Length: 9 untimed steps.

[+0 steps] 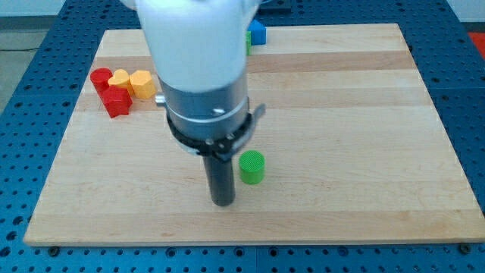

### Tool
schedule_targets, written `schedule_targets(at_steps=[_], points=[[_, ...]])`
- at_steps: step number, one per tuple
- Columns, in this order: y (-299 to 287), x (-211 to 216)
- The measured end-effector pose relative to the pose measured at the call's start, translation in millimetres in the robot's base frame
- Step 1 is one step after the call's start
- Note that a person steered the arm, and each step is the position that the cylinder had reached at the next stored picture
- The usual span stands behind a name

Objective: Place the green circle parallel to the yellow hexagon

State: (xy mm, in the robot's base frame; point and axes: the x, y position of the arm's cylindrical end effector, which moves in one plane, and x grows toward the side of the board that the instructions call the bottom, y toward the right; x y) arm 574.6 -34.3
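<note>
Your arm's rod stands low on the wooden counter (364, 114), my tip (223, 203) planted just beside the green circle (252, 167) at roughly its eight o'clock — close, though whether the two touch cannot be told. No pincer is fitted; the rod pushes, nothing is grasped.

The green circle sits near the counter's middle-bottom, well apart from the yellow hexagon (141, 83), which lies toward ten o'clock in a tight cluster with a second yellow block (119, 79), a red cylinder (101, 78) and a red block (116, 101).

A blue block (258, 32) shows at twelve o'clock with a sliver of green — shape unclear — beside it, half hidden by the arm.

From where the tip stands, a shove would likely carry the circle up and to the view's right.
</note>
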Motion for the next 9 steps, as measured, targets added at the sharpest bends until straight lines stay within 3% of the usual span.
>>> schedule_targets(at_steps=[3,7,9], points=[[33.8,-90.4],[130.1,-77.5],[133.1,-130.3]])
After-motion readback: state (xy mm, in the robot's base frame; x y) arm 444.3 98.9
